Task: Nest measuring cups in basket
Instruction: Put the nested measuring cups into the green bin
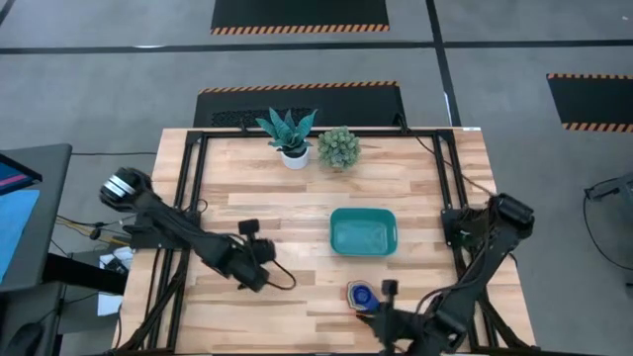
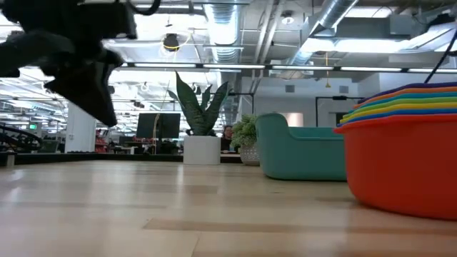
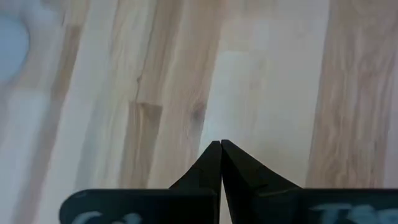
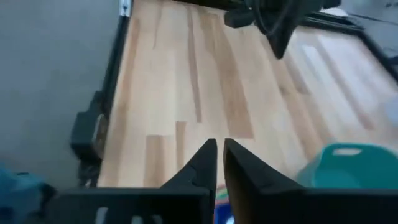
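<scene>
The measuring cups (image 1: 361, 294) sit nested in one stack on the table near its near edge. In the low view the measuring cups (image 2: 403, 153) show an orange cup outermost, with red, yellow, green and blue rims inside it. The teal basket (image 1: 363, 232) stands on the table just beyond them, with no cups in it. My right gripper (image 1: 376, 309) hovers by the stack's near side, shut; a bit of the cups (image 4: 216, 198) shows under its fingertips. My left gripper (image 1: 267, 275) hangs shut over bare wood left of the basket.
Two white-potted plants (image 1: 292, 138) (image 1: 339, 148) stand near the table's far edge. A black frame (image 1: 193, 198) runs along the table's sides. Open wood (image 1: 277, 218) lies between the left gripper and the basket.
</scene>
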`<state>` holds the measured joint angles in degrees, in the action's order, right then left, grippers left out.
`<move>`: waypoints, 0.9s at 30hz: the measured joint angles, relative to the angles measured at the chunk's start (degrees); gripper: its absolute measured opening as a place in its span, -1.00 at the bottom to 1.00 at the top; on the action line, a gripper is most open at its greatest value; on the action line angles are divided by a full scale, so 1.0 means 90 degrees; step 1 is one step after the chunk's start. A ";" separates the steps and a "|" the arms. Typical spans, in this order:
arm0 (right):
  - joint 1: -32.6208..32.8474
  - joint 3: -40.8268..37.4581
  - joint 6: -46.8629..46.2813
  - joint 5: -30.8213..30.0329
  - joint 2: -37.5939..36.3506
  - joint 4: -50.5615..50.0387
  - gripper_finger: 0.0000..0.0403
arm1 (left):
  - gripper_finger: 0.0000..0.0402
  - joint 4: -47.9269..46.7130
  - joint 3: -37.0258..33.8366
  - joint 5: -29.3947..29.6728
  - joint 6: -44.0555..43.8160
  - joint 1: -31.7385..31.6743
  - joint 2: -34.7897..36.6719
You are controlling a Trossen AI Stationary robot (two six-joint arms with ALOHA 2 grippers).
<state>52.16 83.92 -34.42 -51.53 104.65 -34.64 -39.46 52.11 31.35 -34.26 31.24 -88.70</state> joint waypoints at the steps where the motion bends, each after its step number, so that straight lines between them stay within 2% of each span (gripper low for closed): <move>1: -0.0082 0.0305 0.0025 0.0038 0.0167 -0.0267 -0.79 | -1.00 0.0122 -0.0190 0.0021 -0.0162 0.0018 0.0135; 3: -0.0218 0.0963 -0.0093 0.0199 0.0518 -0.1024 -0.88 | -1.00 0.0132 -0.0404 0.0088 -0.0340 0.0060 0.0328; 6: -0.0377 0.1993 -0.0601 0.0784 0.1085 -0.2438 -0.96 | -1.00 0.0165 -0.0518 0.0217 -0.0395 0.0112 0.0444; 11: -0.0441 0.3474 -0.1648 0.1619 0.1956 -0.4267 -0.87 | -1.00 0.0242 -0.0518 0.0260 -0.0395 0.0114 0.0437; 14: -0.0436 0.3966 -0.1548 0.2523 0.2384 -0.4361 -0.84 | -1.00 0.0238 -0.0518 0.0286 -0.0510 0.0114 0.0415; 18: -0.0371 0.4129 -0.1669 0.3210 0.2858 -0.4154 -0.94 | -1.00 0.0305 -0.0523 0.0336 -0.0643 0.0114 0.0398; 27: -0.0403 0.4131 -0.2490 0.3238 0.3621 -0.4195 -0.94 | -1.00 0.0764 -0.0523 0.0452 -0.0581 0.0114 0.0398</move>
<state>48.53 121.10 -56.83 -22.39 137.23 -72.40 -32.58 47.40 35.42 -39.49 32.27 -85.12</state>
